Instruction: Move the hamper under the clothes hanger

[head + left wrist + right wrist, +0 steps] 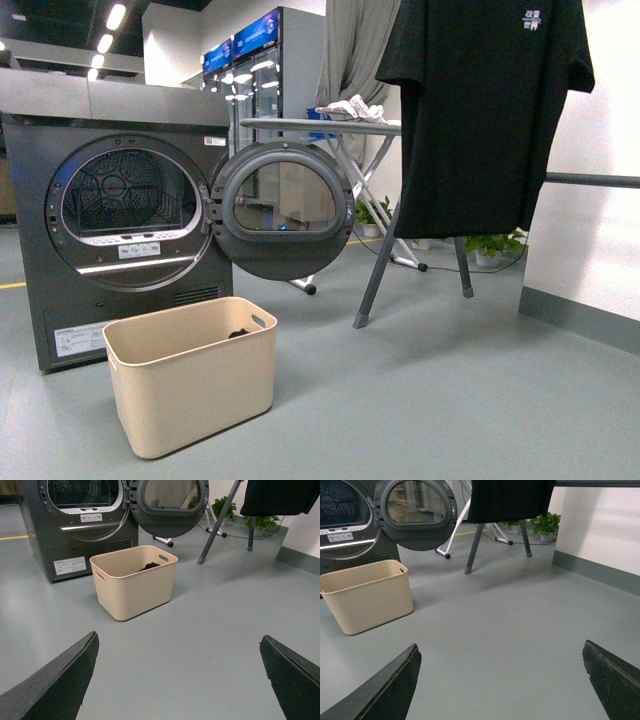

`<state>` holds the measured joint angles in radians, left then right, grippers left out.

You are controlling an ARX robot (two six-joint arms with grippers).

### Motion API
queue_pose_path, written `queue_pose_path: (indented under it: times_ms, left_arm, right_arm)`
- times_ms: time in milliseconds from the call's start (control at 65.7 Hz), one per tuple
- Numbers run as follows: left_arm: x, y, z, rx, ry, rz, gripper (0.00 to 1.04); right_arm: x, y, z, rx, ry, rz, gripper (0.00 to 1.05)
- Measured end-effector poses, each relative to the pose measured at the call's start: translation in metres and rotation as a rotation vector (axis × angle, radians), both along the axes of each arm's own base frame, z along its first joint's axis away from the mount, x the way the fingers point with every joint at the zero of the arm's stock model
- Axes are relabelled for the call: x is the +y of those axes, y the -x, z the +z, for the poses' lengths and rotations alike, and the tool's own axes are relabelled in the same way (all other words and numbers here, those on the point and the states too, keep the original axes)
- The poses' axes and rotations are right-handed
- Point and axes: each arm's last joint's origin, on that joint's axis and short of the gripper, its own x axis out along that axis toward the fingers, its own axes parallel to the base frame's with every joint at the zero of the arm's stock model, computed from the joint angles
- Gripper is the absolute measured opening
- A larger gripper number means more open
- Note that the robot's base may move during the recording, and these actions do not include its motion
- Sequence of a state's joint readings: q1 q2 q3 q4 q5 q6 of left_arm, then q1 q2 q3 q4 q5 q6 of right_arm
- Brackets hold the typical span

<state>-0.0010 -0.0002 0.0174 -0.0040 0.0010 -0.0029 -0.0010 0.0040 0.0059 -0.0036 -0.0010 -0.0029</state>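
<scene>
Left gripper and right gripper gape wide, holding nothing; the hamper (something dark inside) stands before the dryer, apart from the clothes hanger.

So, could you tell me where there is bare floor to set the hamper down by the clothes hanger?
Bare floor runs from the hamper to the wall, including the stretch under the black T-shirt beside the clothes hanger legs. It is crowded further back: the dryer door, ironing board and potted plants cluster there.
</scene>
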Motion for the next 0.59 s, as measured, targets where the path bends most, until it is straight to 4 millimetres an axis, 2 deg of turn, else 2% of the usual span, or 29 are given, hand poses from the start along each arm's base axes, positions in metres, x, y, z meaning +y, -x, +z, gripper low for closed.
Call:
queue_pose_path:
  times_ms: [594]
  left_arm:
    - [0.0, 0.0, 0.0, 0.0, 0.0, 0.0, 0.98]
  right_arm:
    - [0.0, 0.0, 0.0, 0.0, 0.0, 0.0, 0.97]
